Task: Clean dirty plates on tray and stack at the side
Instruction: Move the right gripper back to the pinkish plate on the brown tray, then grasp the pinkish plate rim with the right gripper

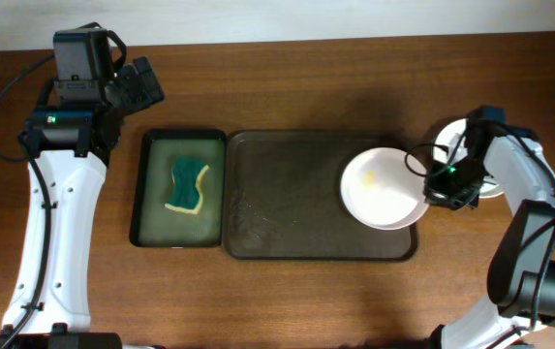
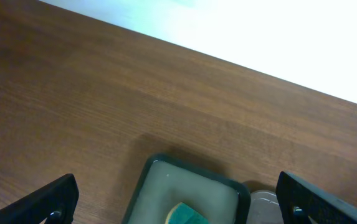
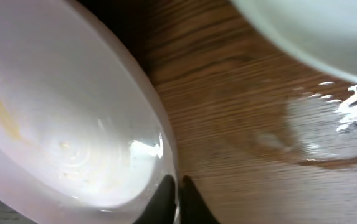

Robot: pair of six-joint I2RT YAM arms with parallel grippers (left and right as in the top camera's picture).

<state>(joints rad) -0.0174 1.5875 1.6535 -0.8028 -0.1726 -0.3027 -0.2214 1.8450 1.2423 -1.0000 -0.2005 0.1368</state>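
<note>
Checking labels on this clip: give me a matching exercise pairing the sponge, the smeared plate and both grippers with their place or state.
1 sponge
2 smeared plate
3 left gripper
4 right gripper

A shut on the plate's rim
B in the green tray
C wide open
D at the brown tray's right end

Pairs: 1-B, 2-D, 3-C, 4-A

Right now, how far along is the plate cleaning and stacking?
Done: at least one white plate sits beside the brown tray; the right arm hides how many. In hand: the right gripper is shut on the rim of the smeared plate, the only one on the tray. Left: wiping it, since the sponge lies in the green tray and the left gripper is open and empty, then stacking.
</note>
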